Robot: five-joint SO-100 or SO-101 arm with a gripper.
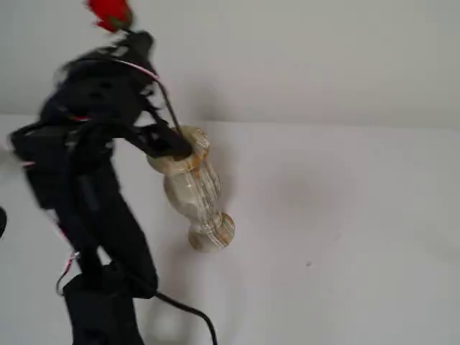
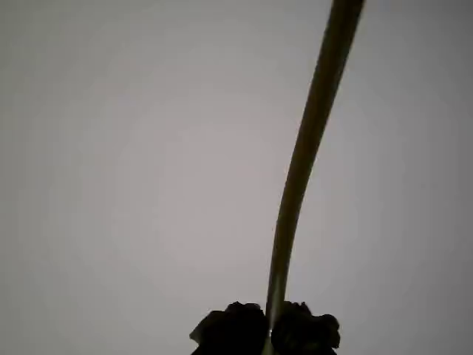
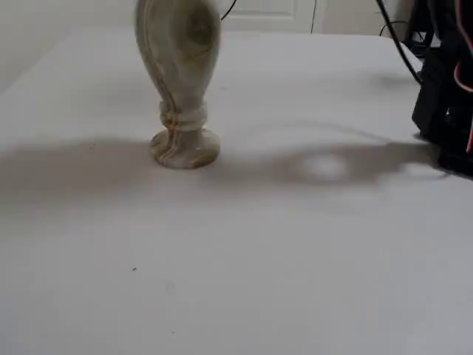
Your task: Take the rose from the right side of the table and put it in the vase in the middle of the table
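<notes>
Red rose (image 1: pixel 110 14) bloom at upper left of a fixed view, thin stem slanting down to vase rim. Black gripper (image 1: pixel 167 141) at vase mouth, closed on stem; same grip seen in wrist view (image 2: pixel 270 325). Banded vase (image 1: pixel 191 185) upright, mid white tabletop (image 1: pixel 345 215).

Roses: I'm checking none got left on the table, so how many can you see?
1. The rose is held in the claw above the vase; none lies on the table.
</notes>
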